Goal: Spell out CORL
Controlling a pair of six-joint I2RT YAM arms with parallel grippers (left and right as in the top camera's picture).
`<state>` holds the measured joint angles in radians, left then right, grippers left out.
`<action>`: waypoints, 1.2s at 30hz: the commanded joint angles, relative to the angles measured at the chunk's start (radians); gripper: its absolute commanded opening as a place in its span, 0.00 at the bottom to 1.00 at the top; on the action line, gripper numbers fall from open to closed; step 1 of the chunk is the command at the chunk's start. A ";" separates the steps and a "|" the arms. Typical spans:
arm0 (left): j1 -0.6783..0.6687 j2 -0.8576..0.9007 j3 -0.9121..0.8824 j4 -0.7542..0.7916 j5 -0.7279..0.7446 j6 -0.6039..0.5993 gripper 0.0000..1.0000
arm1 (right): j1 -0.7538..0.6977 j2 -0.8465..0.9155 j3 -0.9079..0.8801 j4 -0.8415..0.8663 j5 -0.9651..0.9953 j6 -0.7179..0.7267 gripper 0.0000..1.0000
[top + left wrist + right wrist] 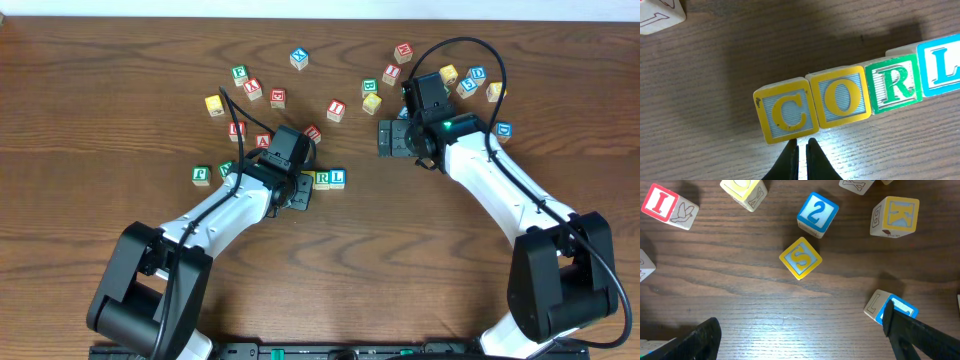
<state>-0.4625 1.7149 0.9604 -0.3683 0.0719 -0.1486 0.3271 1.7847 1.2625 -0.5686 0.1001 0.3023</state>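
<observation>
Yellow C cube (787, 111) sat just ahead of left gripper (800, 146), jaws pressed together, holding nothing. O cube (840, 97), R cube (895, 85), L cube (942, 67) extended row crosswise to jaws, sides touching. Right gripper (799, 330) spread wide, well apart; left arm nearer.

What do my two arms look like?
The left arm and right arm have white links, black joints and bases, with black cables looped along each. A green light shows by the right wrist. The left gripper and right gripper are black.
</observation>
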 commanded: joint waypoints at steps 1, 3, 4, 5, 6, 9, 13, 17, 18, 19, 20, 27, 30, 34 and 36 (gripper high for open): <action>-0.002 0.013 -0.010 0.001 -0.013 0.018 0.07 | -0.006 -0.019 0.000 -0.004 0.001 -0.012 0.99; -0.002 0.013 -0.010 0.000 -0.013 0.018 0.07 | -0.006 -0.019 0.000 -0.004 0.001 -0.012 0.99; -0.002 0.013 -0.010 -0.001 -0.013 0.018 0.07 | -0.006 -0.019 0.000 -0.004 0.001 -0.012 0.99; -0.002 0.013 -0.010 -0.004 -0.013 0.017 0.08 | -0.006 -0.019 0.000 -0.004 0.002 -0.012 0.99; -0.002 0.013 -0.010 -0.010 -0.013 0.017 0.07 | -0.006 -0.019 0.000 -0.004 0.002 -0.012 0.99; -0.002 0.010 -0.010 -0.035 -0.013 0.017 0.07 | -0.006 -0.019 0.000 -0.004 0.002 -0.012 0.99; -0.002 -0.046 -0.010 -0.097 -0.012 0.016 0.07 | -0.006 -0.017 0.000 -0.004 0.003 -0.021 0.99; -0.002 -0.141 -0.010 -0.121 -0.013 0.014 0.07 | -0.006 -0.017 0.000 -0.003 0.007 -0.031 0.99; -0.002 -0.178 -0.010 -0.122 -0.013 0.014 0.08 | -0.006 -0.017 0.000 -0.003 0.011 -0.031 0.99; -0.002 -0.201 -0.010 -0.121 -0.013 0.014 0.08 | -0.006 -0.017 0.000 -0.003 0.014 -0.031 1.00; 0.000 -0.252 -0.010 -0.120 -0.017 0.014 0.07 | -0.006 -0.017 0.000 -0.003 0.019 -0.031 0.99; 0.001 -0.436 -0.010 -0.120 -0.179 0.014 0.08 | -0.006 -0.017 0.000 -0.003 0.021 -0.030 0.99; 0.001 -0.472 -0.010 -0.116 -0.228 0.014 0.07 | -0.006 -0.017 0.000 -0.003 0.022 -0.030 0.99; 0.001 -0.473 -0.010 -0.113 -0.232 0.014 0.08 | -0.006 -0.017 0.000 -0.003 0.034 -0.031 0.99; 0.001 -0.473 -0.010 -0.112 -0.248 0.014 0.07 | -0.006 -0.017 0.000 -0.003 0.052 -0.031 0.99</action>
<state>-0.4622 1.2488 0.9558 -0.4816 -0.1352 -0.1486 0.3271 1.7847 1.2625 -0.5713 0.1200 0.2802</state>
